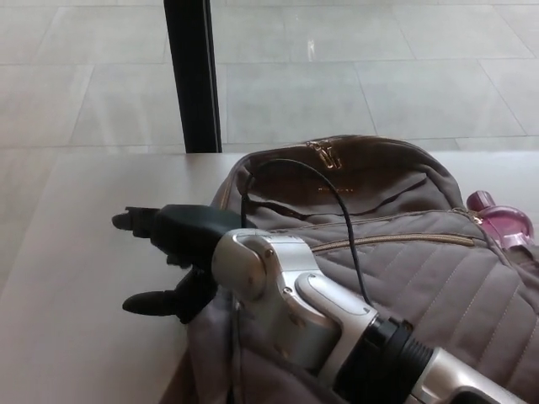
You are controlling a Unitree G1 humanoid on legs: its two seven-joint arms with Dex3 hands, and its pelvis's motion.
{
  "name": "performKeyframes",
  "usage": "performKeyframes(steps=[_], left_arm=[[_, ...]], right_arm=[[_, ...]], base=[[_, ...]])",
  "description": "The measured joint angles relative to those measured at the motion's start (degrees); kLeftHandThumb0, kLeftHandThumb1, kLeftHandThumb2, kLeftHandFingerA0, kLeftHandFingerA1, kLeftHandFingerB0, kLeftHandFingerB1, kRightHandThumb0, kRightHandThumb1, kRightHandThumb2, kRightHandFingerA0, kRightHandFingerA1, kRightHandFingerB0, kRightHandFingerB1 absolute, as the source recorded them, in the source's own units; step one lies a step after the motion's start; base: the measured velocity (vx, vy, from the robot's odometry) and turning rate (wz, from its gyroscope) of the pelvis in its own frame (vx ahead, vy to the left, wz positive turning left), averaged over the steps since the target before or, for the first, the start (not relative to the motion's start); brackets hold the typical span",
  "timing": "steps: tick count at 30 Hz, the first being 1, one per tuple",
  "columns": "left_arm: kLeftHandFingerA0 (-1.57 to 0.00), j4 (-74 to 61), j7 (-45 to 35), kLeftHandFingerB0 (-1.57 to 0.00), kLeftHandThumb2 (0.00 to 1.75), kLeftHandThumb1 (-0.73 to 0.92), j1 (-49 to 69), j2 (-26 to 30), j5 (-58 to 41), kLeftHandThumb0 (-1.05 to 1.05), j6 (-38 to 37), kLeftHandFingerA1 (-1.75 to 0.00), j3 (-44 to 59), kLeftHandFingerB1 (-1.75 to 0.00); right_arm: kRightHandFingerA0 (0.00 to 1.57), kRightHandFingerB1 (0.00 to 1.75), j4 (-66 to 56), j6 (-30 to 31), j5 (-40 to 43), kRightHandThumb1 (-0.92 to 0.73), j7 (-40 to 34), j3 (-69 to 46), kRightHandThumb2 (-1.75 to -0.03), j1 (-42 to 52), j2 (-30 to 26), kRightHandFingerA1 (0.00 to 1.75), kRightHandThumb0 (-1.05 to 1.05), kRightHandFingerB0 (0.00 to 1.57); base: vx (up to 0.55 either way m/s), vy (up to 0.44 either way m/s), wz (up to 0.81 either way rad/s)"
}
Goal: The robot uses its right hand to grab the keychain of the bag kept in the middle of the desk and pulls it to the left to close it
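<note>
A taupe quilted backpack (404, 252) lies on the white desk (93, 286), its top toward the far edge. Gold zipper pulls (327, 154) sit at the middle of its top seam. My right hand (164, 257) reaches in from the lower right on a silver forearm (286, 303) and hovers at the bag's left edge. Its black fingers (128, 220) are spread apart with nothing between them. No keychain shows in the hand. A black cable (337, 202) loops from the wrist over the bag. My left hand does not show.
A pink bottle (504, 220) pokes out at the bag's right side. A black vertical post (192, 76) stands behind the desk's far edge, with tiled floor beyond. Bare desk surface stretches to the left of the bag.
</note>
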Motion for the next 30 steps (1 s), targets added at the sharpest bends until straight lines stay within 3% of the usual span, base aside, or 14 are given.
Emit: performKeyframes(steps=[1, 2, 3, 10, 11, 13, 14, 15, 16, 17, 18, 19, 21, 30], left_arm=[[-0.73, 0.0, 0.0, -0.56, 0.98, 0.92, 0.0, 0.0, 0.0, -1.05, 0.0, -1.21, 0.0, -1.07], [-0.79, 0.0, 0.0, -0.58, 1.41, 0.78, 0.0, 0.0, 0.0, -1.02, 0.0, -1.14, 0.0, -0.98], [-0.73, 0.0, 0.0, -0.56, 0.98, 0.92, 0.0, 0.0, 0.0, -1.05, 0.0, -1.21, 0.0, -1.07], [-0.74, 0.1, 0.0, -0.56, 0.97, 0.92, 0.0, 0.0, 0.0, -1.05, 0.0, -1.21, -0.2, -1.07], [-0.74, 0.1, 0.0, -0.6, 1.4, 0.79, 0.0, 0.0, 0.0, -1.04, 0.0, -1.11, -0.3, -0.99], [-0.75, 0.1, 0.0, -0.59, 1.37, 0.78, 0.2, 0.0, 0.0, -1.05, 0.0, -1.13, -0.4, -0.99], [-0.69, 0.1, -0.1, -0.54, 0.97, 0.92, 0.3, -0.1, 0.0, -1.05, 0.0, -1.22, -0.4, -1.06], [-0.68, 0.1, -0.1, -0.54, 0.97, 0.92, 0.4, -0.1, 0.0, -1.05, 0.0, -1.22, -0.4, -1.06], [-0.74, 0.1, -0.1, -0.55, 1.39, 0.79, 0.5, -0.2, 0.0, -1.05, 0.0, -1.14, -0.4, -0.96], [-0.73, 0.1, -0.2, -0.57, 1.39, 0.79, 0.6, -0.2, 0.0, -1.05, 0.0, -1.13, -0.5, -0.97], [-0.73, 0.1, -0.2, -0.57, 1.39, 0.79, 0.6, -0.2, 0.0, -1.05, 0.0, -1.13, -0.5, -0.97], [-0.7, 0.1, -0.2, -0.54, 0.97, 0.92, 0.8, -0.3, 0.0, -1.05, 0.0, -1.23, -0.5, -1.06], [-0.69, 0.1, -0.2, -0.52, 0.98, 0.92, 1.0, -0.3, 0.0, -1.05, 0.0, -1.24, -0.5, -1.06], [-0.69, 0.0, -0.4, -0.52, 0.98, 0.92, 2.8, -0.7, -0.1, -1.05, 0.0, -1.24, -0.4, -1.06]], right_arm=[[0.0, 0.0, -0.1, 0.2, 0.3, -0.59, 0.8, -0.1, -0.6, -0.4, 0.0, 0.0, -1.05, 0.0], [0.0, 0.0, -0.2, 0.4, 0.5, -0.6, 1.5, -0.2, -0.61, -0.7, 0.0, 0.0, -1.05, 0.0], [0.0, 0.0, -0.3, 0.6, 0.7, -0.61, 2.4, -0.3, -0.62, -1.2, 0.1, 0.0, -1.05, 0.0], [0.0, 0.0, -3.5, 2.3, 2.2, -0.69, 8.3, -2.3, -0.64, -5.8, -0.6, 0.0, -1.05, 0.0], [0.0, 0.0, -4.4, 2.6, 2.5, -0.72, 9.1, -2.9, -0.64, -6.4, -1.0, 0.0, -1.05, 0.0], [0.0, 0.0, -6.4, 3.3, 3.1, -0.73, 10.8, -4.6, -0.65, -7.5, -2.4, 0.0, -1.05, 0.0], [0.0, 0.02, -7.6, 3.7, 3.4, -0.77, 11.6, -5.6, -0.66, -8.0, -3.2, 0.0, -1.05, 0.0], [0.0, 0.0, -8.8, 4.1, 3.9, -0.61, 12.5, -6.8, -1.09, -8.5, -4.3, 0.17, -1.02, 0.0], [0.05, 0.02, -9.9, 4.2, 4.5, -0.68, 13.3, -8.4, -1.06, -8.8, -5.7, 0.26, -1.01, 0.07], [0.14, 0.18, -11.2, 4.4, 5.1, -0.66, 14.2, -10.1, -0.79, -9.0, -7.4, 0.53, -0.89, 0.04], [0.14, 0.18, -12.4, 4.8, 5.5, -0.66, 14.9, -11.9, -0.79, -9.3, -9.2, 0.53, -0.89, 0.04], [0.4, 0.22, -13.4, 5.1, 5.9, -0.63, 15.5, -13.4, -1.01, -9.4, -11.0, 0.71, -0.84, 0.06], [0.46, 0.39, -15.7, 6.0, 6.9, -0.61, 16.8, -17.2, -0.99, -9.7, -15.0, 0.65, -0.83, 0.08], [0.46, 0.39, -22.0, 9.6, 11.9, -0.61, 22.4, -34.0, -0.99, -10.1, -32.7, 0.65, -0.83, 0.08]], base=[[0.0, 0.0, 0.0], [0.0, 0.0, 0.0], [0.0, 0.0, 0.0], [0.0, 0.0, 0.0], [0.0, 0.0, 0.0], [0.0, 0.0, 0.0], [0.0, 0.0, 0.0], [0.0, 0.0, 0.0], [0.0, 0.0, 0.0], [0.0, 0.0, 0.0], [0.0, 0.0, 0.0], [0.0, 0.0, 0.0], [0.0, 0.0, 0.0], [0.0, 0.0, 0.0]])
